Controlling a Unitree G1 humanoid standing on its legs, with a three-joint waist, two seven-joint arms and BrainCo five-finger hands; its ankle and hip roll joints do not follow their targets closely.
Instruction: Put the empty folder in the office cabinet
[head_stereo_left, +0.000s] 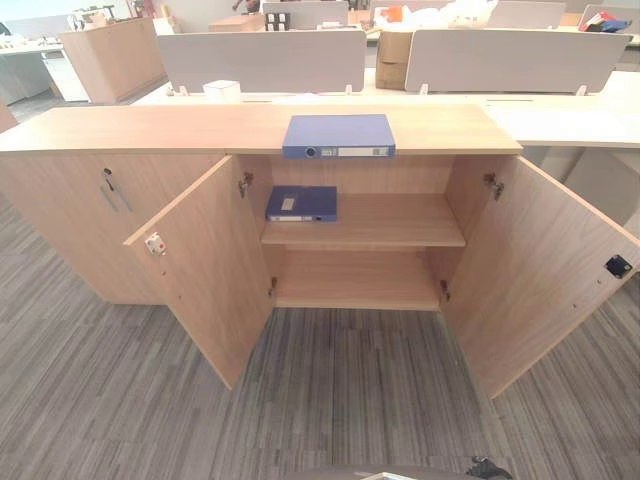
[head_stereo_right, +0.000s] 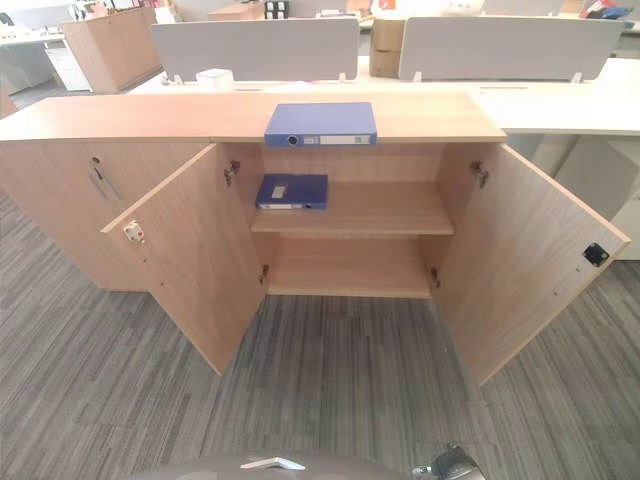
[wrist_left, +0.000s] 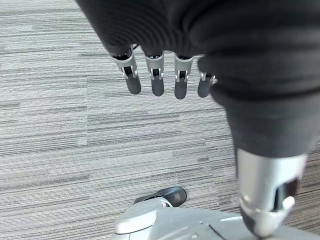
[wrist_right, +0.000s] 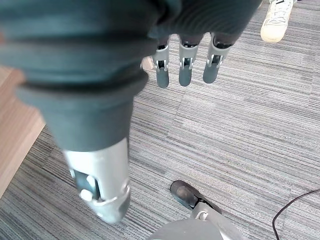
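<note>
Cabinet has both doors swung wide open. One blue folder lies flat on the counter right above the opening, and a second folder sits on the upper shelf, left side. Left hand and right hand both hang over the carpet, fingers straight, holding nothing.

Left hand: a dark ribbed fabric cover sheathes the back and wrist. Its silver metal fingers carry black slotted inserts and end in rounded dark grey tips. The thick silver thumb has a dark recess and a pale round fitting.

Right hand: same build, with a dark grey ribbed sleeve and a silver, dark-inset thumb segment.
</note>
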